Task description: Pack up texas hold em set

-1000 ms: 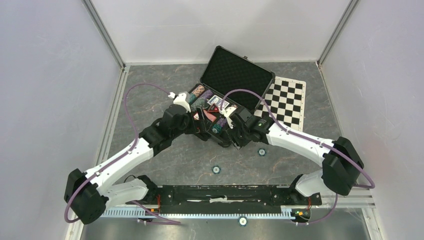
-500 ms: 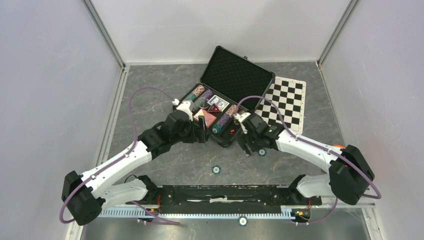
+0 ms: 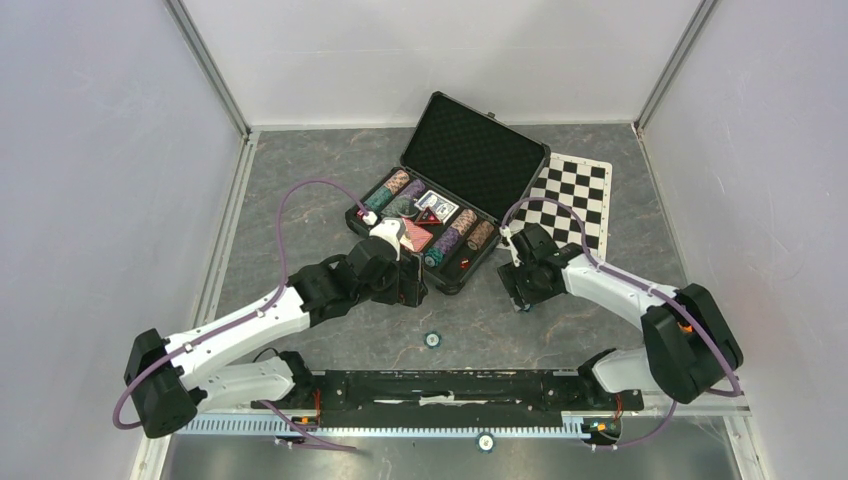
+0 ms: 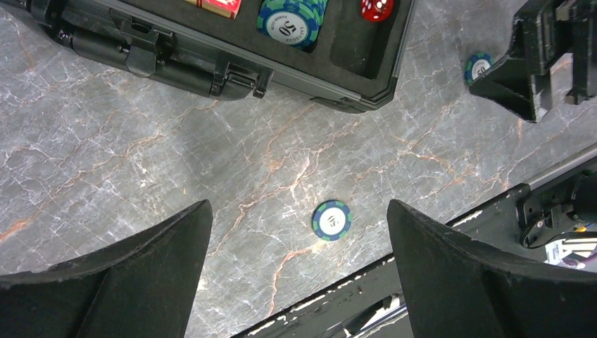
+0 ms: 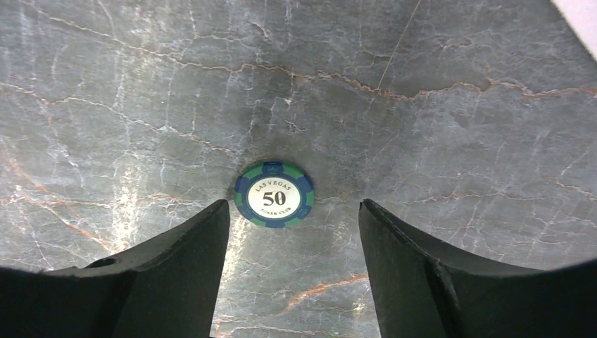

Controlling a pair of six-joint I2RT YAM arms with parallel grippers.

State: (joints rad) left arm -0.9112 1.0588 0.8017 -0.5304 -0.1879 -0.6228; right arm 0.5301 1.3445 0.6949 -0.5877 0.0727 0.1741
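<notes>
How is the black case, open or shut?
Open. The lid is tipped back, foam showing, and chips and cards lie uncovered in the case.

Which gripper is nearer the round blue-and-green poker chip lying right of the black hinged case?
Right. The right gripper hangs open over the chip, straddling it; the left gripper hovers before the case, off to the chip's left.

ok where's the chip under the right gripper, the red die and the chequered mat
chip (image 5: 274, 194), right wrist view, its white centre
red die (image 4: 377, 7), left wrist view, its upper face
chequered mat (image 3: 572, 200), top external view, middle of the board
</notes>
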